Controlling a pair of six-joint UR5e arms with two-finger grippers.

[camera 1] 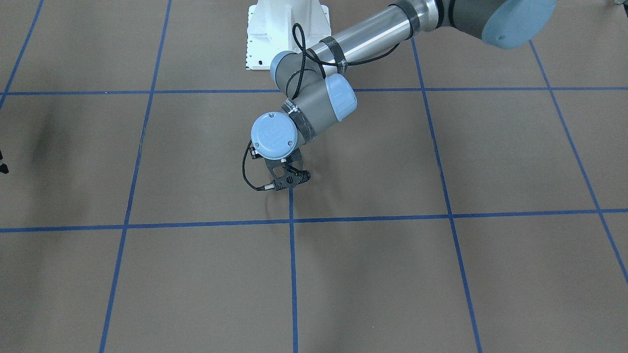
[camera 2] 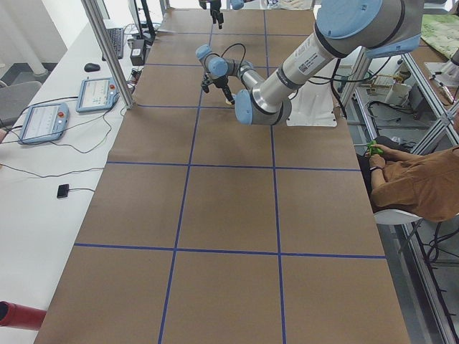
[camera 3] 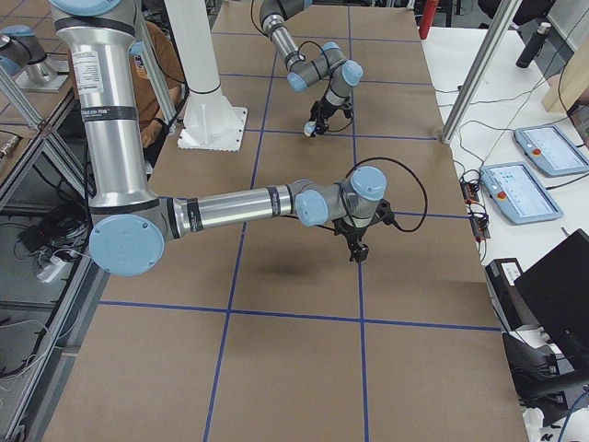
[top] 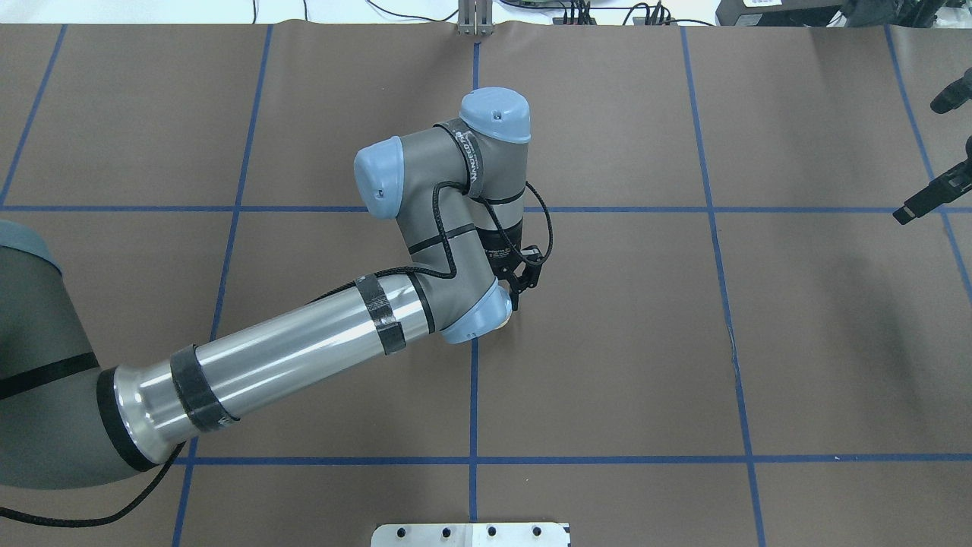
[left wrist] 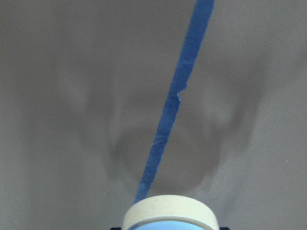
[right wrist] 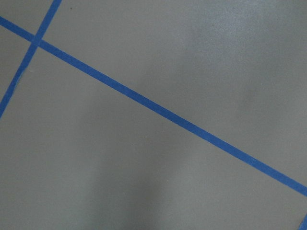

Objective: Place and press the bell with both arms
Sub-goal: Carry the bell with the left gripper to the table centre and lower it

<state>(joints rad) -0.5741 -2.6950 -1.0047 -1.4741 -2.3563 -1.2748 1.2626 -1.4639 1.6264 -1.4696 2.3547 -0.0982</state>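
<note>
- We judge the left gripper [camera 1: 289, 180] to be clamped, jaws fairly wide apart, on the bell [left wrist: 170, 213], carrying it just above the desk [camera 1: 441, 274] for placing; its round shadow [left wrist: 192, 158] falls below.
- The bell sits between the jaws, over the blue tape line [left wrist: 177, 96].
- The right gripper [camera 3: 357, 247] hangs well apart from that line, and we cannot tell its opening.

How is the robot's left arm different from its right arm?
The left arm stretches to the middle of the table, but the right arm hangs near the table's right end. The left gripper grips the bell above the table; the right gripper seems to hold nothing. Both arms are grey and silver with light-blue caps, and both grippers point down.
</note>
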